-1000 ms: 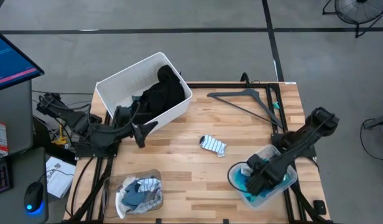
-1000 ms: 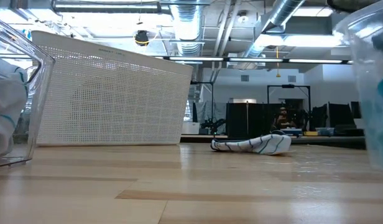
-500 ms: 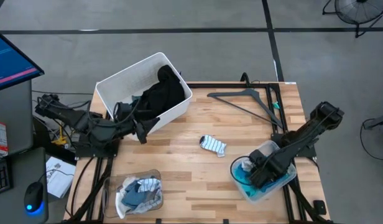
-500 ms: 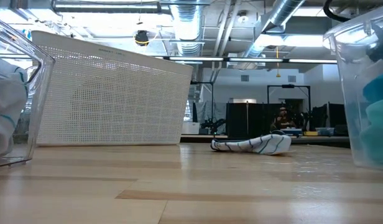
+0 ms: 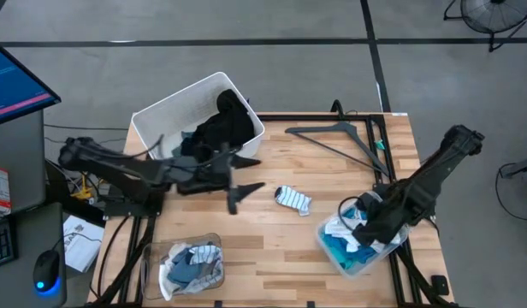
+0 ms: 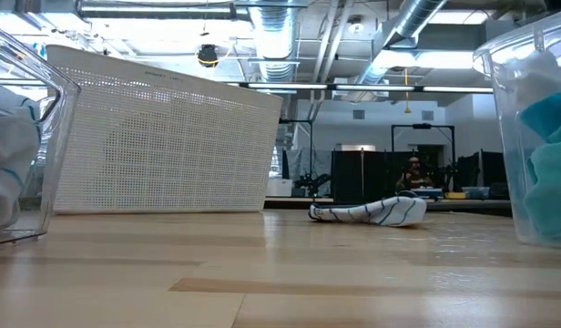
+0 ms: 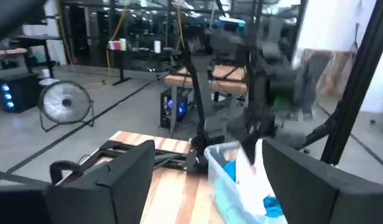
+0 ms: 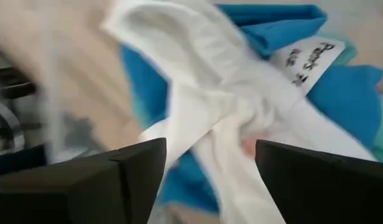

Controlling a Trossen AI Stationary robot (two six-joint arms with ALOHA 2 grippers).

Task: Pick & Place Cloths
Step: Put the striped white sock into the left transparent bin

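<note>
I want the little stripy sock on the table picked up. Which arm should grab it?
Probably the left. Its open claw hangs over the wooden table just beside the small white-and-dark striped sock. The right claw is over the clear plastic tub of turquoise and white cloths.

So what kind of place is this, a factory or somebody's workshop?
Most likely a robotics lab or test hall. The low view shows exposed ceiling ducts and strip lights over a big open floor, with more workstations and a person far back. A floor fan and other equipment frames stand beyond the wooden table.
</note>
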